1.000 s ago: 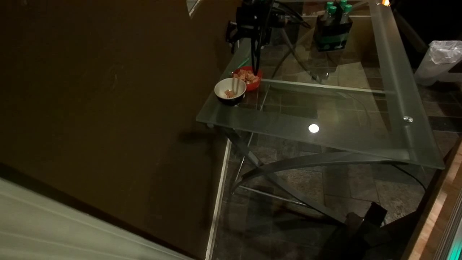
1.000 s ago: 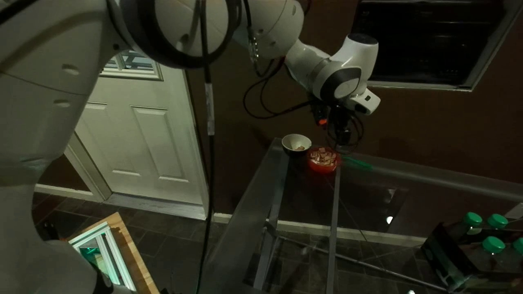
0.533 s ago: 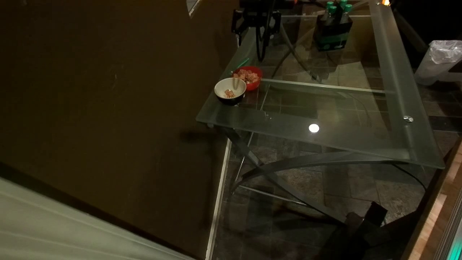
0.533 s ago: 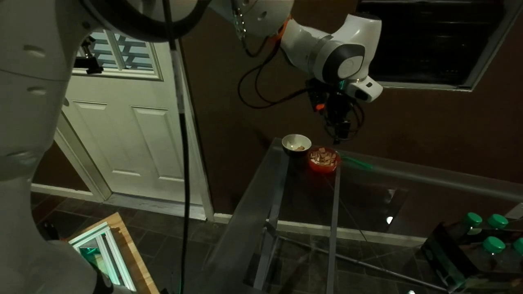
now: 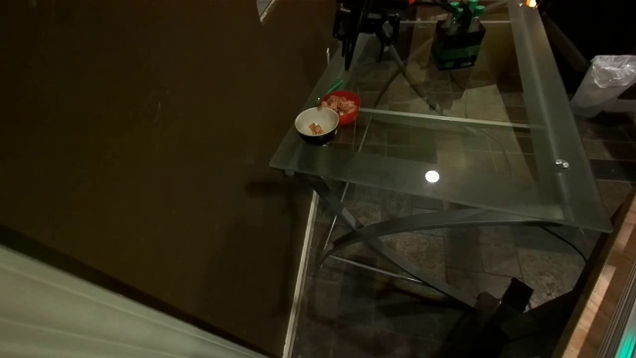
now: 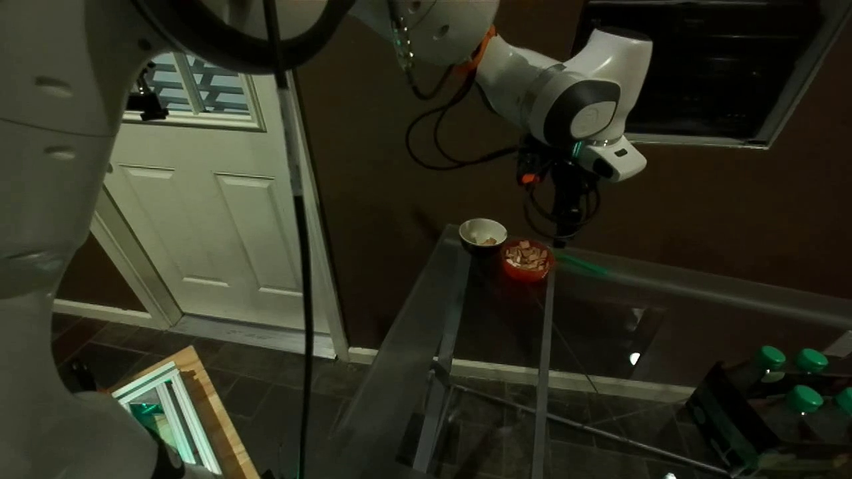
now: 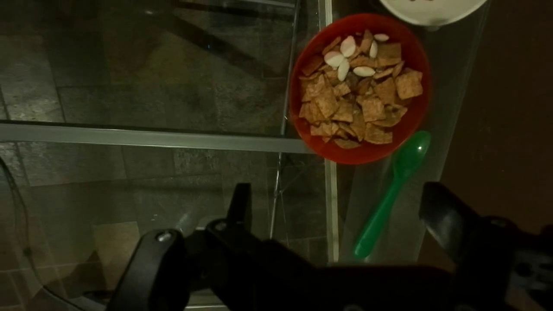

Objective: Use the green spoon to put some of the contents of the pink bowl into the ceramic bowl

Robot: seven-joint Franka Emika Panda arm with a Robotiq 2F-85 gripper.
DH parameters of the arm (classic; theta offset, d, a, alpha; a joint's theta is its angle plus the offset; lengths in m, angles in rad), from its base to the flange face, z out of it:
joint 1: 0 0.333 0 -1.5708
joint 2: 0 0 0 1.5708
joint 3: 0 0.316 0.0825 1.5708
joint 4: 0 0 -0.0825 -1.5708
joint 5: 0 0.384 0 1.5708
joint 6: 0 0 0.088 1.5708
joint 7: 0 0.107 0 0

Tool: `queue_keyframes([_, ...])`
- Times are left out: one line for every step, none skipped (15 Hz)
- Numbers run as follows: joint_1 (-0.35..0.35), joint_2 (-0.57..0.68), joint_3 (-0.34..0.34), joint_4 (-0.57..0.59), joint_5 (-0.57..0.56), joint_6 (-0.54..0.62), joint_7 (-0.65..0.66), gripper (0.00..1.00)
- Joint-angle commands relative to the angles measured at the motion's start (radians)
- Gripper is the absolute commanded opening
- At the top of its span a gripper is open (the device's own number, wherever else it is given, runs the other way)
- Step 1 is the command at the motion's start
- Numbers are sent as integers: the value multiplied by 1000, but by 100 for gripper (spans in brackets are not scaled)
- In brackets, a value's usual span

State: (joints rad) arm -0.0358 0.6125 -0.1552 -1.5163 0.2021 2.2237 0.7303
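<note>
The green spoon (image 7: 382,207) lies on the glass table, its head close beside the pink bowl; it also shows in both exterior views (image 5: 334,87) (image 6: 586,266). The pink bowl (image 7: 358,157), reddish, holds cereal squares and some white pieces; both exterior views show it (image 5: 352,117) (image 6: 526,274). The ceramic bowl (image 5: 325,117), white inside and dark outside, stands beside it with a few pieces in it; it also shows in an exterior view (image 6: 471,230) and partly in the wrist view (image 7: 453,8). My gripper (image 7: 337,190) is open and empty above the table, the spoon's handle between its fingers in the picture.
The glass table's frosted edge (image 5: 298,154) runs along a brown wall (image 5: 174,124). A dark carrier (image 5: 457,52) with green-capped bottles stands farther along the table; it also shows in an exterior view (image 6: 725,426). A lined bin (image 5: 603,84) is beyond the table.
My gripper has turned and moved away from the bowls along the table; it rose, then came down a little. The spoon and both bowls have not moved.
</note>
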Motion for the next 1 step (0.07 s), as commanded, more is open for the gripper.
queue_keyframes([-6,0,8,2,-5,-2,6,100])
